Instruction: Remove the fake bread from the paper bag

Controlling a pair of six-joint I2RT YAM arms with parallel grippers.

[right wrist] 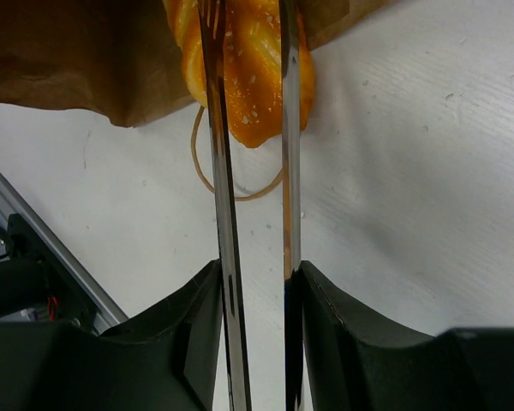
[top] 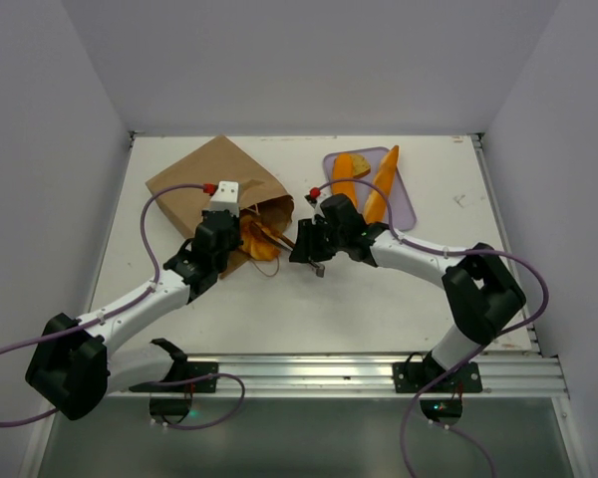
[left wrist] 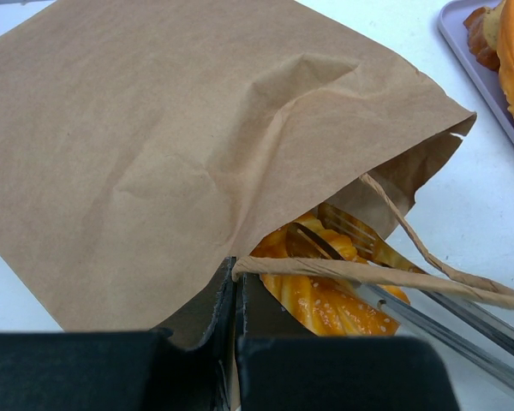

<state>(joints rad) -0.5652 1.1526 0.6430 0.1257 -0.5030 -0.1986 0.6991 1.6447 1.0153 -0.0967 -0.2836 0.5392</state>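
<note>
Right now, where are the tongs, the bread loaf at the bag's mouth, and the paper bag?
tongs (right wrist: 224, 214), right wrist view, on the left blade.
bread loaf (right wrist: 253, 86), right wrist view, on the seeded crust between the blades.
paper bag (left wrist: 154, 128), left wrist view, on its creased top face.

Low in the frame, the right gripper (right wrist: 255, 278) pinches a pair of thin metal tongs (right wrist: 218, 171) between its black fingers. The two arms of the tongs run straight up to a braided golden bread (right wrist: 253, 77) at top centre. The bread pokes out of the brown paper bag (right wrist: 77, 51) at upper left. A string handle (right wrist: 231, 196) loops on the white desk (right wrist: 411, 171) just beneath the bread.
</note>
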